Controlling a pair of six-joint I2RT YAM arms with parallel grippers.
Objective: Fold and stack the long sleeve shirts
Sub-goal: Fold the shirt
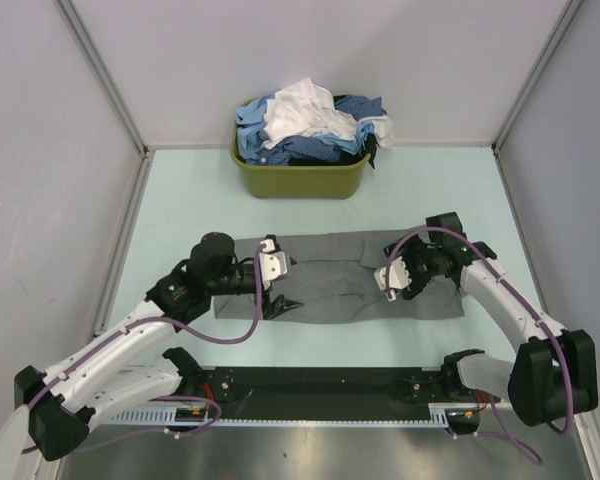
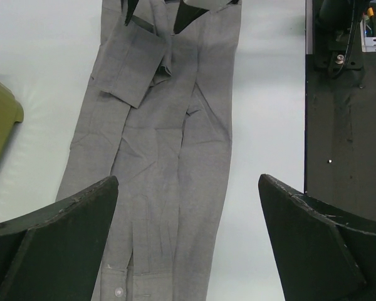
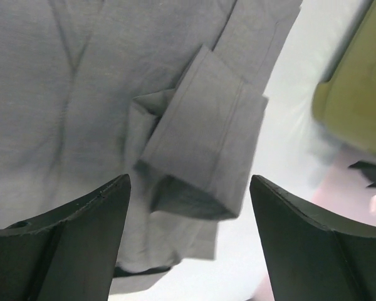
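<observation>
On my feed I count one grey shirt (image 1: 340,275) lying on the one table (image 1: 180,200), and one green basket (image 1: 300,180) at the far side. In the basket there is a heap of shirts (image 1: 310,125) in white, pale blue and dark blue, so at least three, though I cannot separate them well enough for a firm number. I have two grippers in view, the left gripper (image 2: 188,177) and the right gripper (image 3: 189,177), each with two fingers (image 2: 56,244).
</observation>
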